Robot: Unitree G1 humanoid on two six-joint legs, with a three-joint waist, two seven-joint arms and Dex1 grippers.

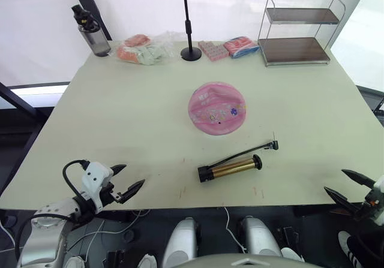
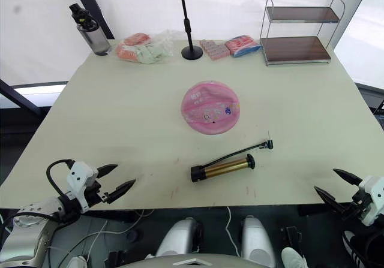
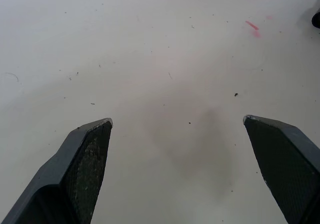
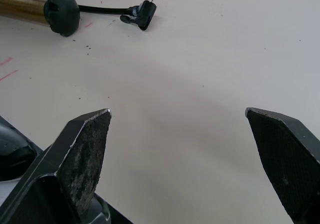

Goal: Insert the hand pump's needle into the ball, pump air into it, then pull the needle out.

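Note:
The pink ball [image 1: 216,108] with white printed panels rests near the middle of the table. In front of it lies the gold hand pump [image 1: 231,168], its black hose curving right to the needle [image 1: 274,139], which also shows in the right wrist view as a thin pin on the needle fitting [image 4: 140,13]. My left gripper [image 1: 128,181] hovers open over the table's front left edge, well left of the pump. My right gripper [image 1: 350,187] stands open at the front right corner, right of the pump, holding nothing.
Along the table's far edge stand a water bottle [image 1: 91,33], a clear bag of packets [image 1: 144,48], a black stand [image 1: 189,28], pink-wrapped packets [image 1: 231,47] and a two-tier wire shelf [image 1: 297,31]. The cream table [image 1: 120,118] reaches under both grippers.

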